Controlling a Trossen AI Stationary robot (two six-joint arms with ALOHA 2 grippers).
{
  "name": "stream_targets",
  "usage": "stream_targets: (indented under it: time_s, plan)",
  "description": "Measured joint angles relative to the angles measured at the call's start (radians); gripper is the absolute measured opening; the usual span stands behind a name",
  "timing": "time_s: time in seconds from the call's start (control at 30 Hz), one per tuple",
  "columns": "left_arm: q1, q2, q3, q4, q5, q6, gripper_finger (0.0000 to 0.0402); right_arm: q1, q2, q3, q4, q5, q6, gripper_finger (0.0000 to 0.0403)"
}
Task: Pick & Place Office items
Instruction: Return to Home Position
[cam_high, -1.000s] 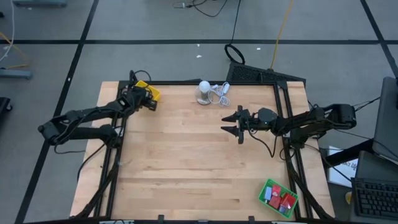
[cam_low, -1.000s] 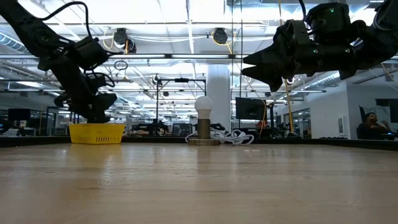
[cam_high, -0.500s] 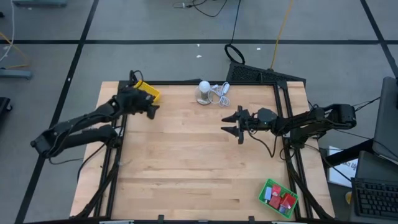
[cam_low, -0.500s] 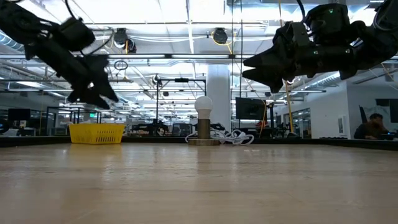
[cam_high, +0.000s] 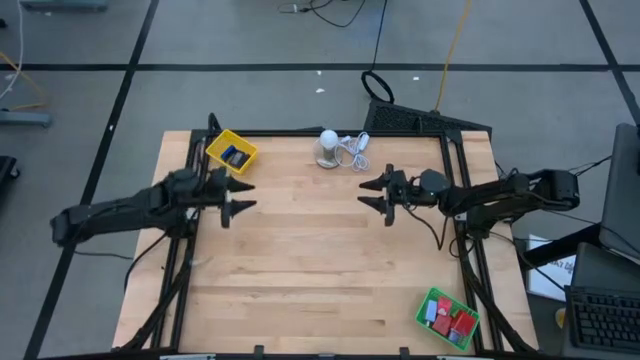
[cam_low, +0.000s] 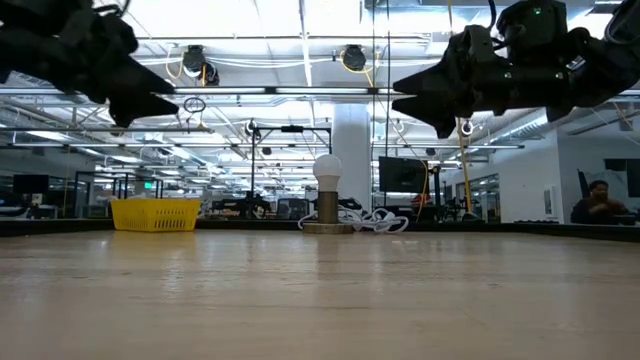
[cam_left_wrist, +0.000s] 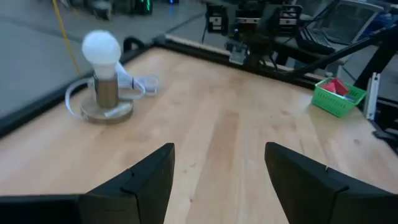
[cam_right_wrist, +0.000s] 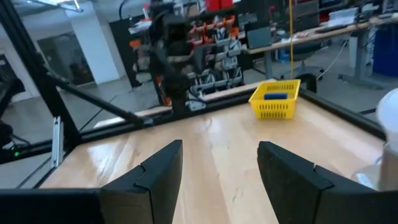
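A light wooden worktop (cam_high: 320, 270) carries a yellow mesh plastic tray (cam_high: 215, 146) at its back left corner, with a dark blue flat block (cam_high: 235, 155) inside. A white round object on a disc base (cam_high: 328, 148) stands mid-back, its coiled white cable (cam_high: 352, 148) just to its right. A green mesh plastic tray (cam_high: 428, 298) lies at the front right corner, holding red blocks (cam_high: 461, 322). The left arm's dark two-finger tool (cam_high: 240, 196) hangs before the yellow tray. The right arm's dark two-finger tool (cam_high: 366, 195) faces it from right of centre, well apart.
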Motion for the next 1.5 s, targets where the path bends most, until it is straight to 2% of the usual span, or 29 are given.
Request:
stream_targets:
  time_s: [0.13,0.37,0.47,0.6,0.7,0.9,1.07,1.27,1.5]
  plan:
    - [-0.174,-0.104,-0.042,-0.006,-0.191,0.049,0.0254,-0.018,-0.037,-0.001,-0.004,-0.002,0.0,0.0196]
    - [-0.335,-0.302,-0.054,-0.136,-0.328,0.09,0.0274,-0.019,-0.154,-0.118,0.07,-0.001,-0.016,0.0196]
    - [-0.367,-0.365,-0.054,-0.138,-0.331,0.116,0.0283,-0.019,-0.222,-0.204,0.164,0.002,-0.018,0.0196]
    - [-0.395,-0.36,-0.057,-0.105,-0.33,0.148,0.0291,-0.019,-0.304,-0.293,0.253,0.001,-0.002,0.0196]
    - [-0.401,-0.36,-0.071,-0.093,-0.346,0.149,0.0294,-0.019,-0.36,-0.333,0.252,-0.001,0.029,0.0196]
    - [-0.403,-0.36,-0.137,0.031,-0.341,0.157,0.0294,-0.017,-0.399,-0.336,0.183,-0.11,-0.023,0.0197]
    - [-0.403,-0.36,-0.22,0.121,-0.323,0.133,0.0304,-0.018,-0.415,-0.336,0.142,-0.152,-0.037,0.0197]
    - [-0.404,-0.359,-0.228,0.129,-0.303,0.103,0.031,-0.074,-0.574,-0.337,0.09,-0.331,0.0,0.0197]
    - [-0.405,-0.36,-0.227,0.119,-0.295,0.12,0.0311,-0.156,-0.79,-0.338,-0.177,-0.333,0.014,0.0197]
